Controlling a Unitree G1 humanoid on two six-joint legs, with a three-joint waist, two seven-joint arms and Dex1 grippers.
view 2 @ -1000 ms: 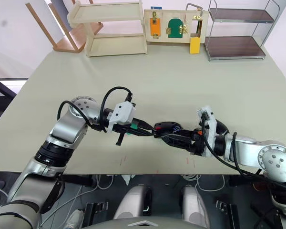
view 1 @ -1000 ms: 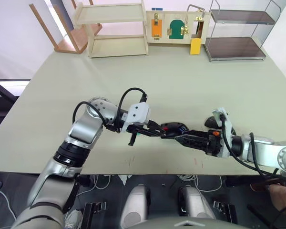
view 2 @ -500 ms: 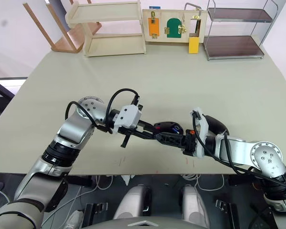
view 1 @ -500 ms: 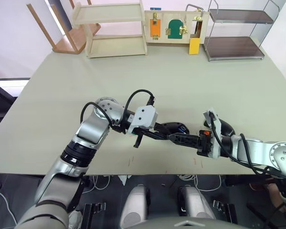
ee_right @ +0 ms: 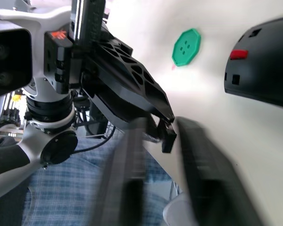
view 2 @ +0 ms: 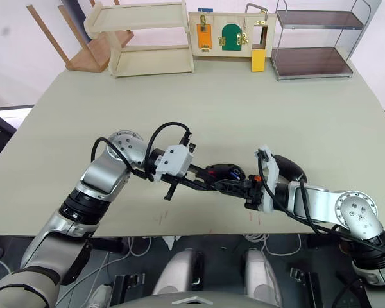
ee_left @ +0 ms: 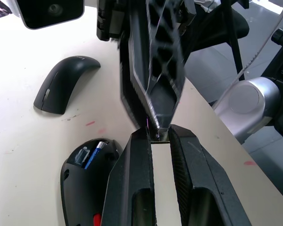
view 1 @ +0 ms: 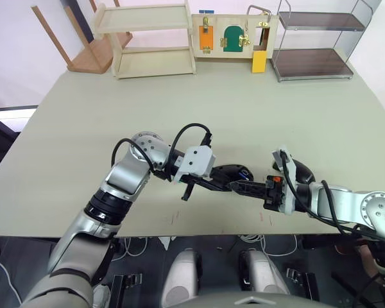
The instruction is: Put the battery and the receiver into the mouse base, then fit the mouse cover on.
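Note:
The mouse base [ee_left: 87, 176] lies open on the table with the blue battery [ee_left: 91, 156] in its compartment. To the right of it rests the mouse cover [ee_left: 66, 84], a smooth black shell. My left gripper [ee_left: 159, 135] is shut on the receiver [ee_left: 163, 137], a tiny nub at its tips, just beside the base near the table's front edge. My right gripper [ee_left: 158, 126] comes in tip to tip against it, jaws still closing at the nub. Whether it pinches the nub I cannot tell. From the head, the two grippers meet at the left gripper's tips [view 1: 230, 186], in front of the base [view 1: 236, 171].
A green octagonal disc [ee_right: 186, 47] lies on the table near the base. At the far edge stand a wooden shelf [view 1: 155, 38], a latch board [view 1: 234, 35] and a wire rack [view 1: 314, 45]. The table's front edge [view 1: 179, 232] is close below the grippers.
The right gripper, wide open before, is still closing at the left gripper's tips. Both arms drew closer together over the second; the left gripper stayed shut.

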